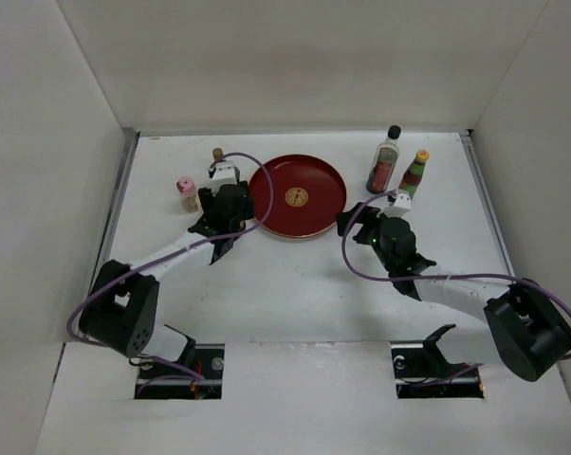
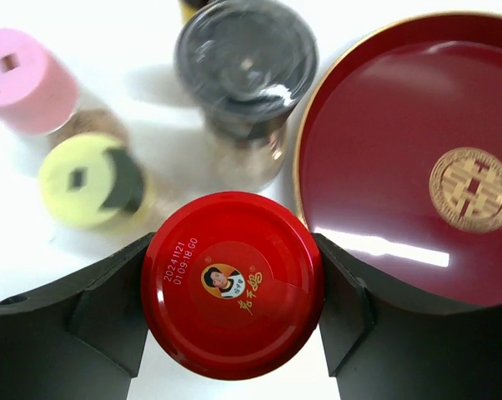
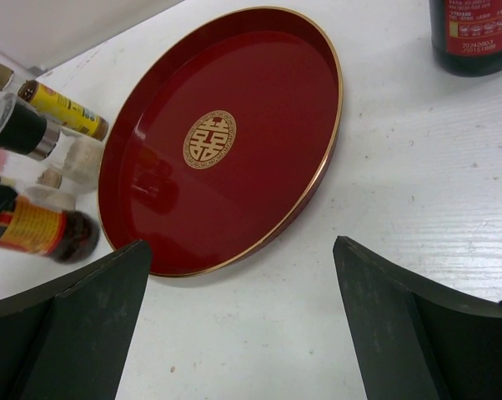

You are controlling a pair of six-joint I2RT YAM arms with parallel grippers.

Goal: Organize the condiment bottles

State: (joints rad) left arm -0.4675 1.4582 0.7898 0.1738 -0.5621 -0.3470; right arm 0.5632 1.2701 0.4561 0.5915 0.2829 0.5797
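- White walls box in a white table (image 1: 267, 313). From above, a red plate (image 1: 271, 185) lies mid-table toward the far side.
- Left gripper (image 1: 224, 199) hangs just left of the plate, over a cluster of bottles (image 1: 217, 156). A pink cap (image 1: 186, 187) shows beside it. Its fingers are hidden under the wrist here.
- Right gripper (image 1: 352, 221) sits at the plate's right edge. A black-capped bottle (image 1: 387, 161) and a yellow-capped bottle (image 1: 415, 173) stand beyond it, untouched.
- Left wrist view: the left gripper (image 2: 234, 250) straddles a red-lid jar (image 2: 233, 283), about half spread. Its fingers (image 2: 109, 325) seem to press both sides of the jar. How firm the pinch is I cannot tell.
- The jar is held just off the table, beside the plate (image 2: 384, 125) rim. A yellow cap (image 2: 88, 179) is near on its left and a grey-capped shaker (image 2: 244, 58) is right ahead.
- Step in hand, as I judge it: moving the jar. Doing it well means a square, centred pinch. A straight lift should then take the jar clear of the shaker, the yellow cap and the rim.
- Right wrist view: the right gripper (image 3: 241, 250) is spread wide and empty, its fingers (image 3: 76, 325) low over bare table at the plate (image 3: 259, 125) edge. The cluster (image 3: 22, 129) shows across the plate, far left.
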